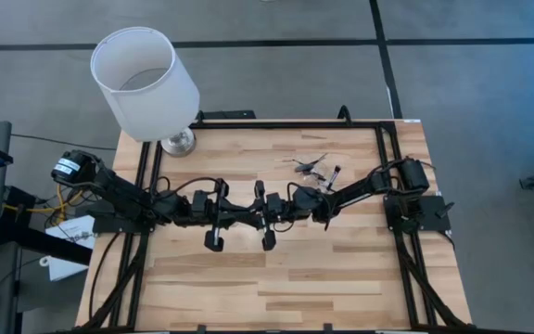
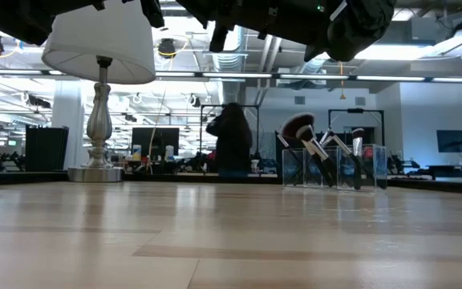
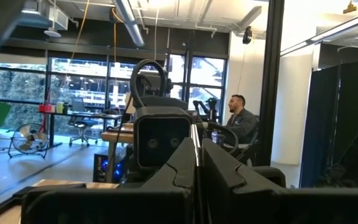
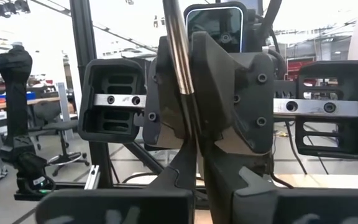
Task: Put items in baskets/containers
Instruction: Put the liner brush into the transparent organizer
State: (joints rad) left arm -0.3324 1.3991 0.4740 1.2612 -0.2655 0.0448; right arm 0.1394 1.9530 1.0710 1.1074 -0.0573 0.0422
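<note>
**Both arms meet nose to nose over mid-table**

The two arms stretch toward each other above the middle of the wooden table (image 1: 276, 278), raised well off it. The left gripper (image 1: 242, 213) has its fingers pressed flat together with a thin rod between them; its wrist view looks straight into the other arm's wrist. The right gripper (image 1: 284, 206) is also closed, its fingers (image 4: 185, 168) pinched tight. In its own wrist view a thin, shiny rod (image 4: 180, 56) runs up from that pinch, but whether it is a brush held there or part of the opposite arm I cannot tell.

The clear container (image 1: 311, 170) sits on the far right part of the table, behind the right arm. From table height it shows as a row of glassy compartments (image 2: 335, 167) with brushes (image 2: 324, 160) standing tilted in them, handles down, one with a wide fluffy head (image 2: 297, 126).

A white lamp (image 1: 145, 82) stands at the far left corner. Beyond the table a person (image 2: 233, 138) in dark clothes stands in the room.
</note>
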